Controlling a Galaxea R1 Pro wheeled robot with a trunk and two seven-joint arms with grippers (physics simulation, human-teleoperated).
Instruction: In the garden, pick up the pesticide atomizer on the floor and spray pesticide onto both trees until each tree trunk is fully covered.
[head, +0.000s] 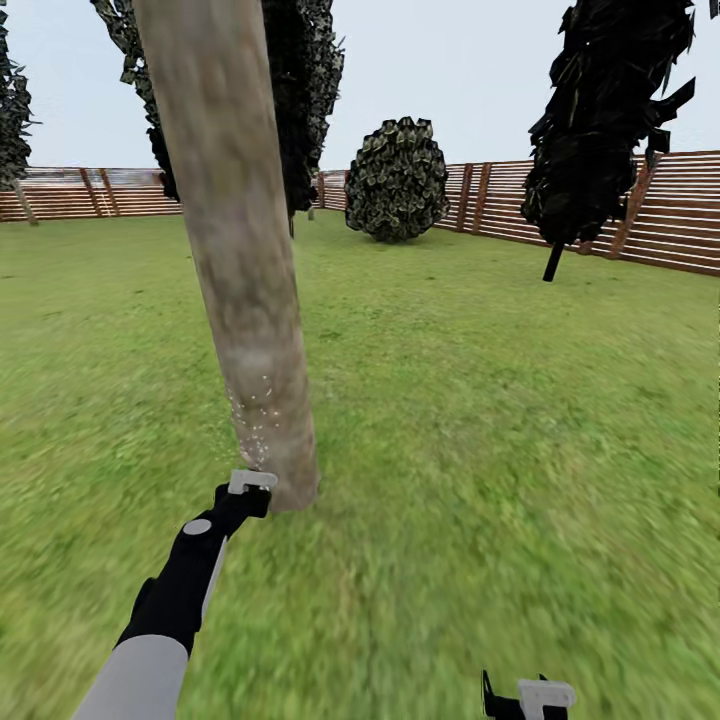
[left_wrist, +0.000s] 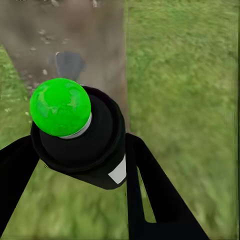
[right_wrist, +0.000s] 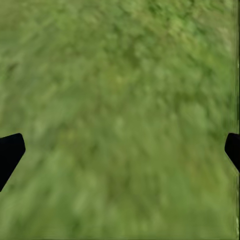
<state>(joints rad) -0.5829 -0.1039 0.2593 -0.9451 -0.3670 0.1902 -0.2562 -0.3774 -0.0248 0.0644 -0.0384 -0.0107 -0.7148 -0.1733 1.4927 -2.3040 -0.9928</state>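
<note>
Now | left gripper (left_wrist: 75, 165) grips pesticide atomizer (left_wrist: 80, 135) | tree trunk (head: 240, 260) ahead | right gripper (right_wrist: 120, 150) wide

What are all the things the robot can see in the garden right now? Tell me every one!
tree trunk: one, grey-brown, thick, right in front, leaning across the head view.
pesticide: many tiny white specks, low on that trunk.
pesticide atomizer: one, black with a bright green ball on top and a white label, between the left gripper's fingers, pointed at the trunk.
round bush: one, dark green, far back by the fence.
dark leafy trees: several, near the fence.
fence: brown wooden slats, along the back and right.
grass: green, all over the ground.
left gripper: black with white tips, at the trunk's foot.
right gripper: black and white, bottom edge, open over grass.
</note>
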